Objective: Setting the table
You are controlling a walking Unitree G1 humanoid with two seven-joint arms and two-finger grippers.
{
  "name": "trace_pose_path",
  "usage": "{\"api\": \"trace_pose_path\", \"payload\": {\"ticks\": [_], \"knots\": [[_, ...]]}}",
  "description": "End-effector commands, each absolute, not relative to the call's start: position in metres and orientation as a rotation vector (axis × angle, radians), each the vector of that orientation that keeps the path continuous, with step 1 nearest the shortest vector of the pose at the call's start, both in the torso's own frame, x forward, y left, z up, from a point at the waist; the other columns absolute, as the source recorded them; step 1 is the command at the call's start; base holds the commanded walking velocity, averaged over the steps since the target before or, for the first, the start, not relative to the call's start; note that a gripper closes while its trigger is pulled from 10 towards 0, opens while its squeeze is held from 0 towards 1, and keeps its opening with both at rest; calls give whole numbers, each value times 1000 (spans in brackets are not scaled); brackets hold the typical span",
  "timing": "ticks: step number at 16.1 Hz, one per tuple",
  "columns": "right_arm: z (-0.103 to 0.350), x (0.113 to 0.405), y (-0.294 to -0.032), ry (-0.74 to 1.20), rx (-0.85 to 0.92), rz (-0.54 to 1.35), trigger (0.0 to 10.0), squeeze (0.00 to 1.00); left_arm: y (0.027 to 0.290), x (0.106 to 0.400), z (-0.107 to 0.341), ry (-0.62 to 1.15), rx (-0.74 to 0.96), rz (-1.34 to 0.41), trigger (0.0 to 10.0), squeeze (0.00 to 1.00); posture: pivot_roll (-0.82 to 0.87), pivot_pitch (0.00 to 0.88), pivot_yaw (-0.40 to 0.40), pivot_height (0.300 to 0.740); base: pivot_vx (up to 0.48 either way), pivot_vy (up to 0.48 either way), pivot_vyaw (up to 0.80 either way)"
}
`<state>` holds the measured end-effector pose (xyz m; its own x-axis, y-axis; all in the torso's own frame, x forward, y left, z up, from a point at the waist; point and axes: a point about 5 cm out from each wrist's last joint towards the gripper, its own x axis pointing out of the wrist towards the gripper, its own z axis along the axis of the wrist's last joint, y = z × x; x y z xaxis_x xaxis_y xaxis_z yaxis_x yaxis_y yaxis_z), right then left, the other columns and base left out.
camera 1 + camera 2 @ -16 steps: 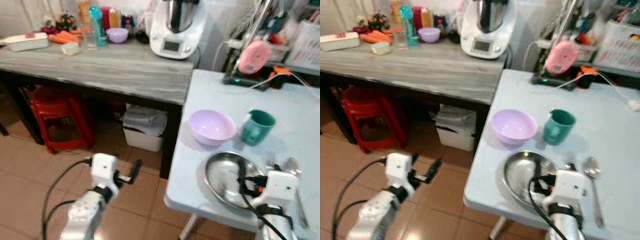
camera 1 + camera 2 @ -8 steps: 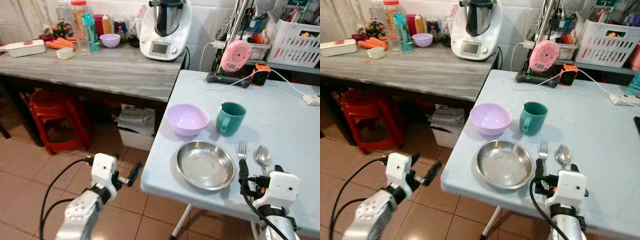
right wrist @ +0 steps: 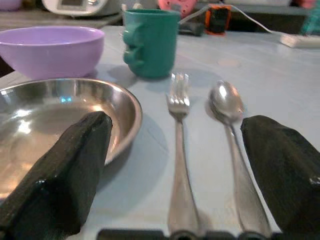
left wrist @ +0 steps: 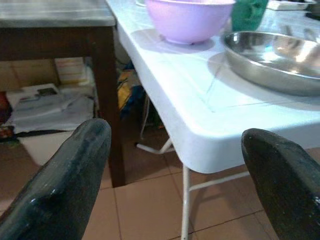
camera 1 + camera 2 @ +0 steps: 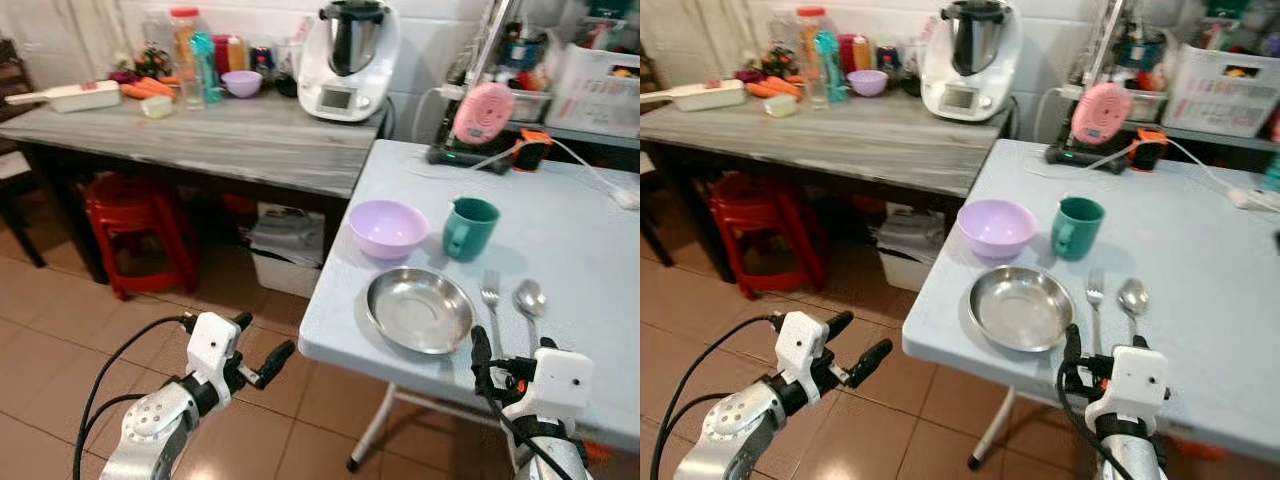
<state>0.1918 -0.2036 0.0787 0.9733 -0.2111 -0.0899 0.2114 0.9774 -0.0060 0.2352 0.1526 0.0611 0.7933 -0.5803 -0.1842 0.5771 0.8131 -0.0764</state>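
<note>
In front of me stands a light blue counter [image 5: 590, 250] with the place setting on it: a steel plate [image 5: 419, 309] lies near the front edge, a purple bowl [image 5: 387, 228] sits just behind it, and a green mug [image 5: 469, 228] stands beside the bowl with its handle turned toward the bowl. To the right of the plate a fork [image 5: 491, 297] and a spoon [image 5: 528, 300] lie side by side, close but apart, with their handles pointing to me. My right gripper [image 3: 175, 175] hovers low at the front edge of this counter, its two black fingers spread wide and holding nothing; in the right wrist view the plate is before one finger and the spoon before the other, and the near ends of the fork and spoon handles are cut off behind a dark bar of the gripper. My left gripper [image 5: 258, 350] hangs over the tiled floor [image 5: 60, 320], just off the near left corner of the counter, also spread open and empty; in the left wrist view I see the counter corner, the bowl and a part of the plate from just above its rim. Behind stands a long grey wooden counter [image 5: 230, 140] with a kitchen machine [image 5: 350, 55], bottles, carrots and a small purple bowl [image 5: 242, 83], which are too small to tell more. A red stool [image 5: 140, 235] stands under it. At the far end of the blue counter a pink round thing [image 5: 483, 112] and cables are blurred; I cannot tell what they are.
</note>
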Motion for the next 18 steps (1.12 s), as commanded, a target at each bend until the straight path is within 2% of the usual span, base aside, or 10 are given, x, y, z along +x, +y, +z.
{"api": "trace_pose_path", "payload": {"ticks": [1,8,11,14,18], "knots": [[81,194,-203,89,10,-213,10000,0,152,238,68,181,0,-641,10000,0,19,0,-6,740,0,0,0],[78,198,-197,104,16,-175,10000,0,153,238,72,156,-27,-621,10000,0,32,0,-1,740,0,0,0],[76,197,-195,115,14,-177,10000,0,152,235,73,149,-43,-629,10000,0,34,0,1,740,251,0,0],[74,198,-193,138,29,-163,10000,0,152,234,71,162,-51,-620,10000,0,33,0,0,740,0,0,0],[85,204,-195,56,-64,-137,10000,0,149,232,70,163,-57,-631,10000,0,29,0,-1,740,0,0,0]]}}
